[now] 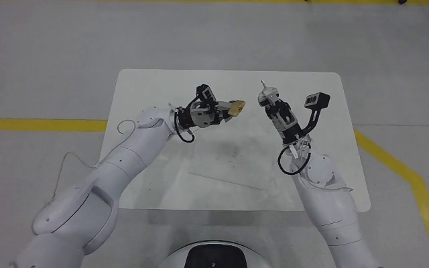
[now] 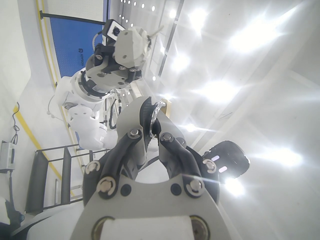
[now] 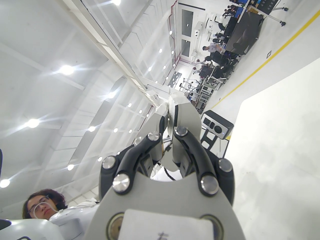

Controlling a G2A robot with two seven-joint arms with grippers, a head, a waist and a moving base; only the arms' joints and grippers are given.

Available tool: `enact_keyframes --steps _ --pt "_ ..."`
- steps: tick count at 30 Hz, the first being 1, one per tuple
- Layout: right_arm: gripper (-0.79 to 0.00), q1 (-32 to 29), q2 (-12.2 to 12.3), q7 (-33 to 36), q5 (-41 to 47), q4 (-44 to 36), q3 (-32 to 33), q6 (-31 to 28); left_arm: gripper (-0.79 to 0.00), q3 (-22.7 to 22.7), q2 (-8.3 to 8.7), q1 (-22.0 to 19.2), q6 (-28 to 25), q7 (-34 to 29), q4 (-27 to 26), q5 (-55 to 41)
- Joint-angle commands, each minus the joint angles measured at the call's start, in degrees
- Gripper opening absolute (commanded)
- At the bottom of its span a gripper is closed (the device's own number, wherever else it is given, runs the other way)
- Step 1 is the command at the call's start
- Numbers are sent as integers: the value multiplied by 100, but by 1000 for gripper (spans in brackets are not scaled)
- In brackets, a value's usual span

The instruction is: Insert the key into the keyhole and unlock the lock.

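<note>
left end effector (image 2: 155, 116) | clamps lock (image 2: 168, 106) | key (image 1: 263, 85) in right end effector (image 1: 269, 95)

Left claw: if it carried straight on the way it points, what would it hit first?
Probably the right claw, which holds the key. The left claw, gripping the padlock, points toward it in the top view; heights are unclear, so it might pass by.

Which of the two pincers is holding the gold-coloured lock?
The left pincer: the brass lock sticks out of its tip. The right pincer grips only a thin key.
</note>
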Motion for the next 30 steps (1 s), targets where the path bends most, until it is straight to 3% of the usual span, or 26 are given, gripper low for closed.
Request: enact_keyframes --steps 1,10,20,30 --pt "-785 25 -4 88 69 0 -1 2 -785 23 -71 -40 -20 -28 127 98" --pt "-785 120 -18 600 156 -68 -91 50 -785 -91 -302 -197 -110 -195 621 282" --pt "-785 136 22 1358 -31 -127 -63 -37 -785 -321 -408 -358 -134 -230 1055 505" --pt "-785 -13 16 761 61 -248 240 -324 -785 -729 -422 -415 -5 -18 1305 371"
